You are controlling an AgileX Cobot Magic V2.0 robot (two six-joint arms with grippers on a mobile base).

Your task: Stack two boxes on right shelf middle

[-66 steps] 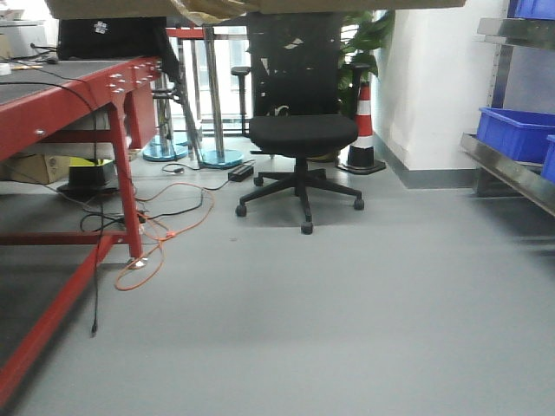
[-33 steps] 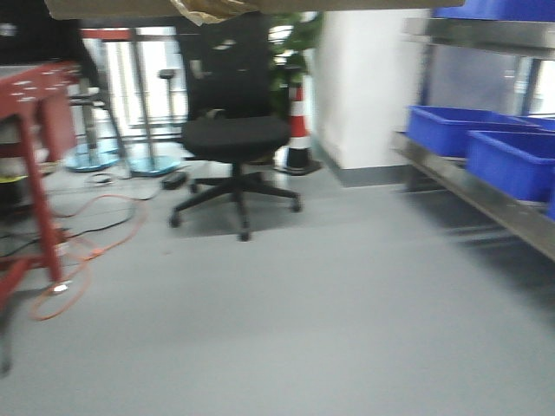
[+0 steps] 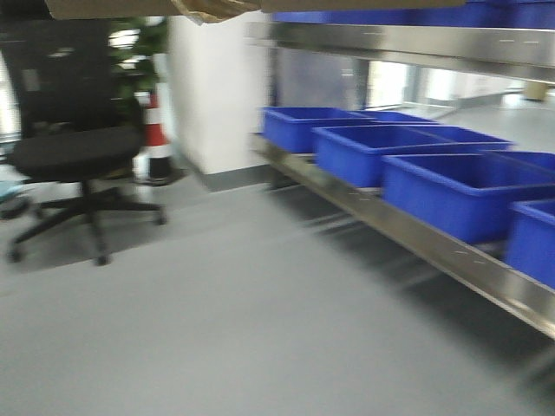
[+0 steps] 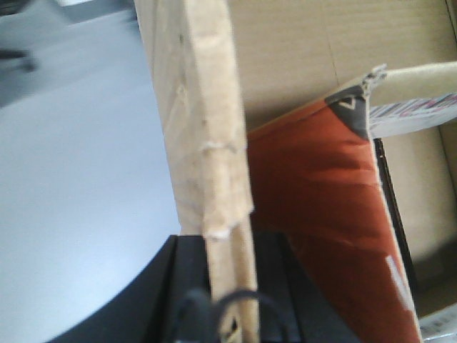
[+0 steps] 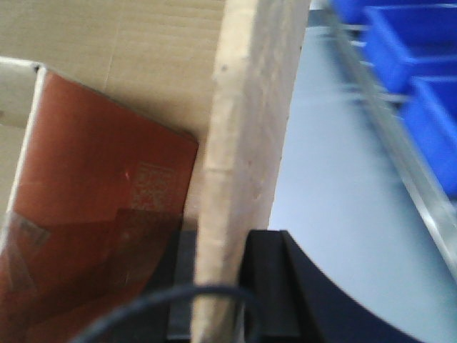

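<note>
Both grippers hold one brown cardboard box; only this box shows. Its underside runs along the top edge of the front view [image 3: 113,7]. In the left wrist view my left gripper [image 4: 228,286] is shut on the box's left wall [image 4: 203,121]. My right gripper [image 5: 221,286] is shut on the opposite wall [image 5: 246,121]. A red-and-white carton [image 4: 307,200] lies inside the box, the same carton [image 5: 93,186] appearing in the right wrist view. The steel shelf stands to the right, with an upper rail [image 3: 408,48] and a lower rail [image 3: 451,256].
Several blue bins [image 3: 460,186] sit in a row on the lower shelf level. A black office chair [image 3: 74,152] stands at the left, with a striped cone [image 3: 154,139] and a white pillar [image 3: 217,87] behind it. Grey floor [image 3: 243,329] lies ahead.
The front view has swung to the right. The red workbench has left the view, the chair has slid to the left, and the shelf with blue bins now fills the right side.
</note>
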